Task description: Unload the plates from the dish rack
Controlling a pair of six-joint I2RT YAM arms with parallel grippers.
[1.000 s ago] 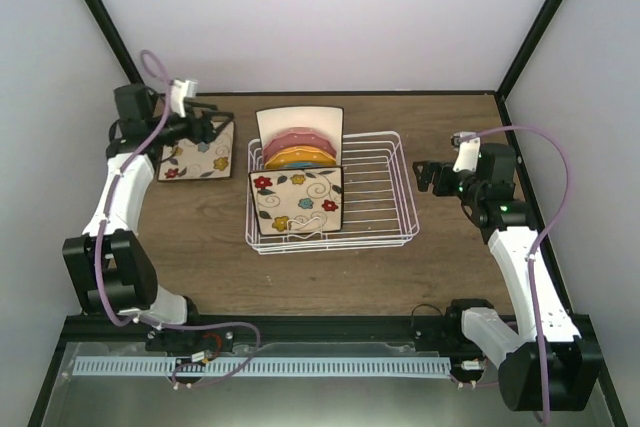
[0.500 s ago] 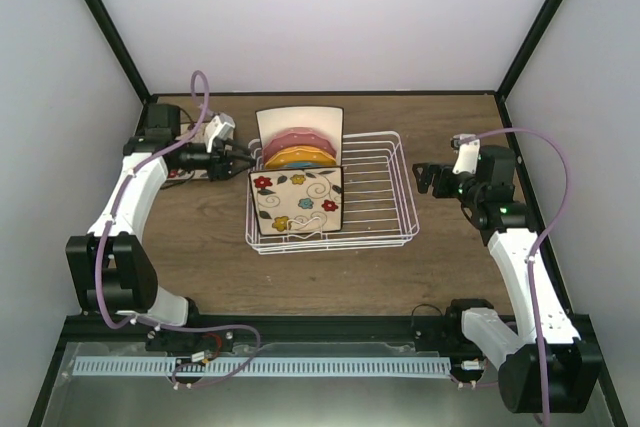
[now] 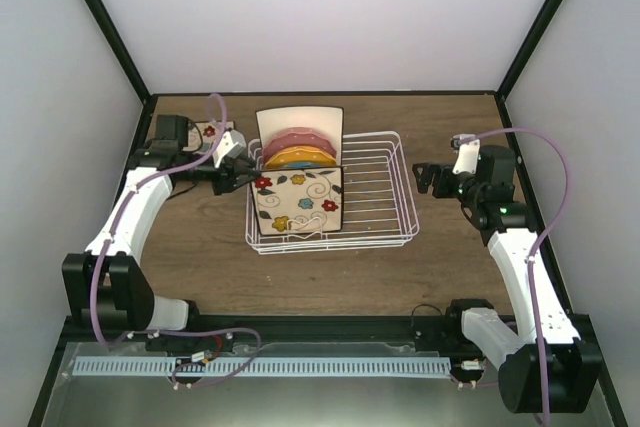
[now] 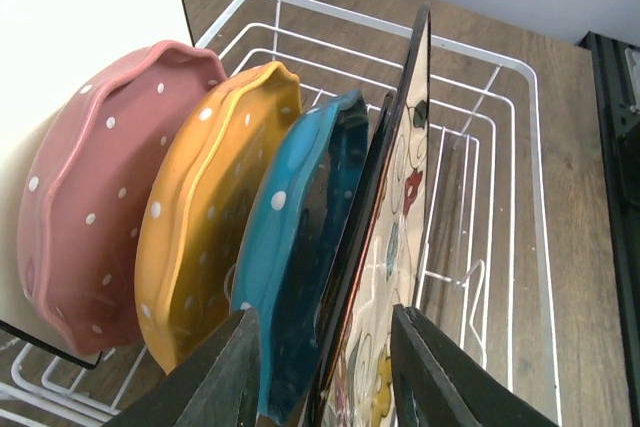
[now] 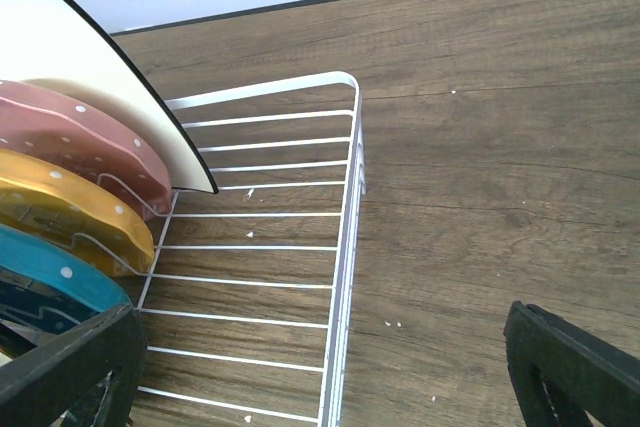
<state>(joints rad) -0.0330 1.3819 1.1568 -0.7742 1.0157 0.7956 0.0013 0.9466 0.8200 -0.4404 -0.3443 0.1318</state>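
The white wire dish rack [image 3: 385, 187] holds, back to front, a plain cream square plate [image 3: 300, 119], a pink plate [image 3: 298, 138], an orange plate [image 3: 298, 156] and a square floral plate [image 3: 297, 201]. The left wrist view also shows a blue plate [image 4: 290, 247] just behind the floral plate [image 4: 405, 177]. My left gripper [image 3: 243, 180] is closing at the rack's left side. Its jaws [image 4: 325, 347] straddle the left edges of the blue and floral plates. Another floral plate [image 3: 208, 131] lies on the table, mostly hidden under my left arm. My right gripper [image 3: 430, 175] is open and empty, right of the rack.
The right wrist view shows the rack's bare right half [image 5: 345, 247] with wooden table [image 5: 480, 197] beside it. Black frame posts and white walls enclose the table on three sides.
My left arm has swung right from the floral plate on the table to the rack, bringing its closing jaws round the front plates' left edges. The right arm has not moved.
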